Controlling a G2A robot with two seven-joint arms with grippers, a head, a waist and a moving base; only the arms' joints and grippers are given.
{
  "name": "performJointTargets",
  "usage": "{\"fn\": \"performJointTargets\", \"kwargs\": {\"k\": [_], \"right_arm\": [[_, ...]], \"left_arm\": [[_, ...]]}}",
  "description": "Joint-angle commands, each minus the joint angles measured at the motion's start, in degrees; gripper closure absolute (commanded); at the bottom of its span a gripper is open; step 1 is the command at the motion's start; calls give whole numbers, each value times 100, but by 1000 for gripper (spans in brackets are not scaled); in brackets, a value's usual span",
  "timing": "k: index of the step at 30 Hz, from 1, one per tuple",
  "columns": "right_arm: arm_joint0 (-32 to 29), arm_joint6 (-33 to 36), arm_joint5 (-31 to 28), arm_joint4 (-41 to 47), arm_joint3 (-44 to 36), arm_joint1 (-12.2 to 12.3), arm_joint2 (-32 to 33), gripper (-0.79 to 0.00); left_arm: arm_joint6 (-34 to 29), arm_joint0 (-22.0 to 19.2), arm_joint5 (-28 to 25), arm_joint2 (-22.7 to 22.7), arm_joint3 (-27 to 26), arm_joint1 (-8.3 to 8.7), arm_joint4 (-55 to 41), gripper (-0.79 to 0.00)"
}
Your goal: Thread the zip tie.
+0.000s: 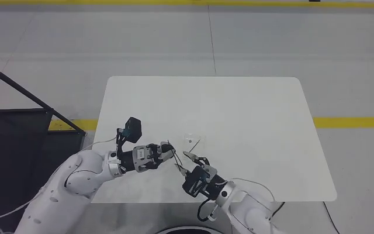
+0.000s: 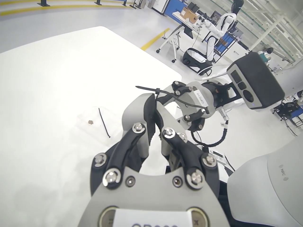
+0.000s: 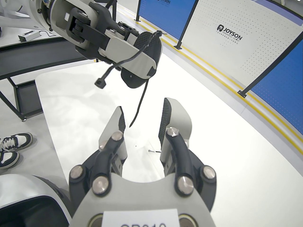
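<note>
You have the zip tie [image 3: 142,99] in the left gripper [image 2: 155,100]. Its jaws are closed on the strap partway along, and the tie is held up off the white table [image 1: 234,105]. The head [image 3: 100,83] sticks out on one side of the pads [image 3: 148,48]. The tail [image 3: 133,120] droops from the other side, its tip hanging inside the gap of the right gripper [image 3: 144,106], whose jaws stand wide and hold nothing.

Expect the tie to be very light, thin and springy. It will likely bend at a nudge and flick back, and the smooth strap may slide through a loose pinch. I would take the tail just behind its tip, flat face against the pads. That keeps the free end short and stiff enough to aim at the slot in the head, whereas a hold far back would leave you a floppy end.

Use the top view for layout. The left gripper sits close by at 10 o'clock of the right one, and a clear bag [image 1: 193,140] lies on the table at 12 o'clock. The right wrist view gives you the head, the curve of the strap and the tail's tip between the jaws. The left wrist view gives you the pinch itself, plus a second tie [image 2: 104,124] lying on the bag.
</note>
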Motion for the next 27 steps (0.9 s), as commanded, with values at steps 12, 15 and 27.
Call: {"fn": "performJointTargets", "kwargs": {"k": [12, 15, 27], "right_arm": [[-21, 108, 226, -352, -70, -29, -126, -117], [-25, 113, 250, -374, -65, -35, -137, -52], [-11, -30, 78, -51, 19, -42, -20, 0]], "left_arm": [[-66, -42, 0, 28, 30, -37, -34, 0], [-74, -45, -15, 30, 52, -45, -45, 0], [-132, -27, -36, -11, 91, -63, -110, -18]]}}
